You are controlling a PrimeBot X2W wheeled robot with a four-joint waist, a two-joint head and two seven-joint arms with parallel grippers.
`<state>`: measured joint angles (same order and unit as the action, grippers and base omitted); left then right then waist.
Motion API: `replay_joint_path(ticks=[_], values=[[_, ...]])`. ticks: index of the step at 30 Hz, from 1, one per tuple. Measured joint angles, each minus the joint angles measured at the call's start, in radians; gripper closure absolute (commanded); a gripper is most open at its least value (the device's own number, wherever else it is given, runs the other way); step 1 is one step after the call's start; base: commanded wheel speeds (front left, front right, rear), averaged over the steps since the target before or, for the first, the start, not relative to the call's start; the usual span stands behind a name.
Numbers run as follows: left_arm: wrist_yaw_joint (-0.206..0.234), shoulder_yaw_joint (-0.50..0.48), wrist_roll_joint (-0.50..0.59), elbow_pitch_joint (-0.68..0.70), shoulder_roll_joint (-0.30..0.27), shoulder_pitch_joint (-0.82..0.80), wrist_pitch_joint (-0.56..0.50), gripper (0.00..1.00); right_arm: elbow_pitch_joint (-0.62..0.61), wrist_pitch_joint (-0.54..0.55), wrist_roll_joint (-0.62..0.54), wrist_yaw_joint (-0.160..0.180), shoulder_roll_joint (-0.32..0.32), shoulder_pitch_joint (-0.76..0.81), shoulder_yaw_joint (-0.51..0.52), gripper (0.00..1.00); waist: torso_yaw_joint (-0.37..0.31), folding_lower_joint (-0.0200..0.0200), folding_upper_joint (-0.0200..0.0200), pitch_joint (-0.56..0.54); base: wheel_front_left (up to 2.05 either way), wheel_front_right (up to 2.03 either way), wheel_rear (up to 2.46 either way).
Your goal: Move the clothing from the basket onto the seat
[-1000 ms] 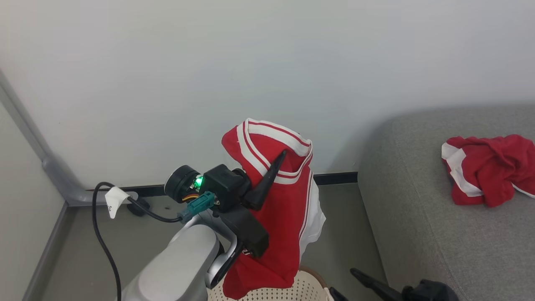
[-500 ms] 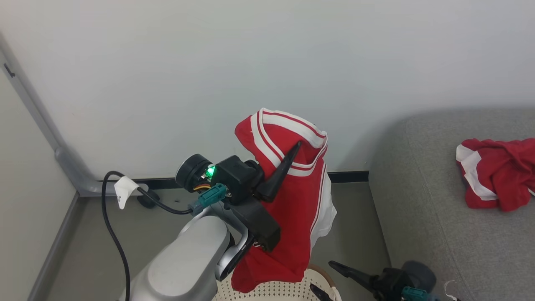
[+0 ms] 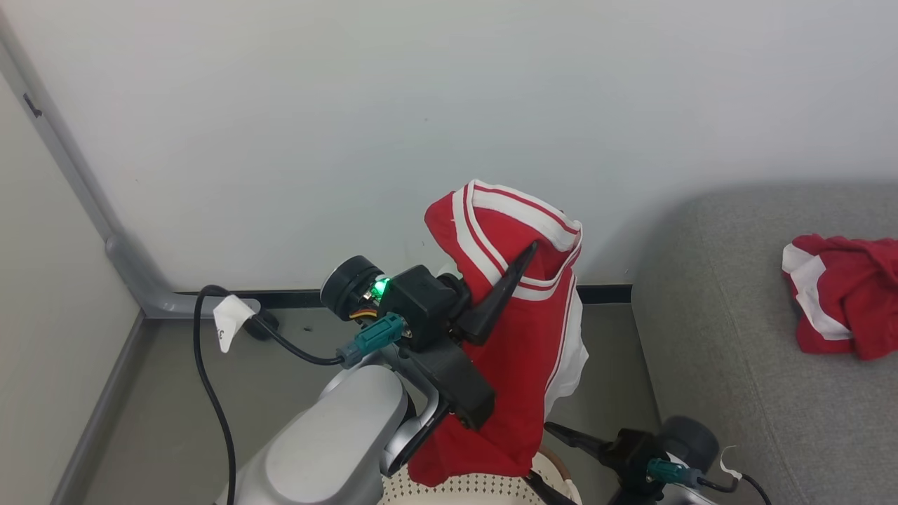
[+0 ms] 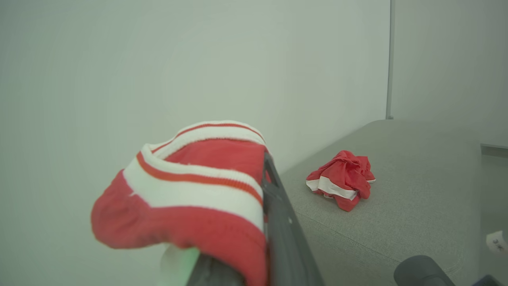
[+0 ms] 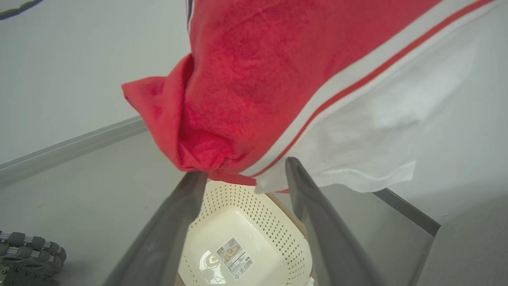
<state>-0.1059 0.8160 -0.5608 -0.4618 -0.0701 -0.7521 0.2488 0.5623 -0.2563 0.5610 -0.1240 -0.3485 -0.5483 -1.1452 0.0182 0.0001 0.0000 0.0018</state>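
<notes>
We see the left end effector (image 3: 527,254) raised high in front of the pale wall (image 3: 449,105), closed on the trimmed edge of a red garment (image 3: 519,351). One dark finger lies across the front of the cloth. The other finger is hidden behind the cloth, so we cannot see how narrow the gap is. The garment hangs straight down from the grip, and a white panel shows along its 3 o'clock side.

In the head view, the basket (image 3: 477,487) sits at 6 o'clock from the garment, directly under its lower hem. In the right wrist view the hem hangs above the basket, whose bare cream bottom carries a sticker (image 5: 234,252).

The right end effector (image 5: 245,169) is low, at 5 o'clock from the garment in the head view. Its fingers are spread wide and grip nothing, with the tips just beside the hanging hem.

The seat (image 3: 736,337) lies at 3 o'clock, well apart from the garment. A second garment (image 3: 842,294), red with white trim, lies crumpled on the seat.

A black cable (image 3: 210,393) with a white tag (image 3: 228,326) runs over the floor (image 3: 175,421) at 9 o'clock.
</notes>
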Motion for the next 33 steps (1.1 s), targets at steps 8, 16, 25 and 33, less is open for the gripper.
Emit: replay_joint_path(ticks=[8,16,25,33], values=[[-0.001,0.011,-0.008,0.027,0.002,0.000,-0.001,1.00,0.078,0.000,0.000,0.000,0.030,-0.037,-0.013,0.00,0.012,0.0000,0.0000,0.005,0.00,0.00,0.00],[-0.001,0.023,-0.010,0.041,0.006,0.000,-0.007,1.00,0.109,0.000,0.010,0.000,0.073,-0.065,0.040,0.04,0.019,0.0000,0.0000,0.011,0.00,0.00,0.00],[-0.001,0.023,-0.019,0.033,0.003,0.002,-0.011,1.00,0.112,0.000,0.030,0.000,0.084,-0.076,0.097,1.00,0.019,0.0000,0.0000,0.017,0.00,0.00,0.00],[-0.001,0.014,-0.047,-0.008,-0.032,0.048,-0.011,1.00,0.049,0.000,0.076,0.000,0.080,-0.038,0.178,1.00,0.006,0.0000,0.0000,0.017,0.00,0.00,0.00]])
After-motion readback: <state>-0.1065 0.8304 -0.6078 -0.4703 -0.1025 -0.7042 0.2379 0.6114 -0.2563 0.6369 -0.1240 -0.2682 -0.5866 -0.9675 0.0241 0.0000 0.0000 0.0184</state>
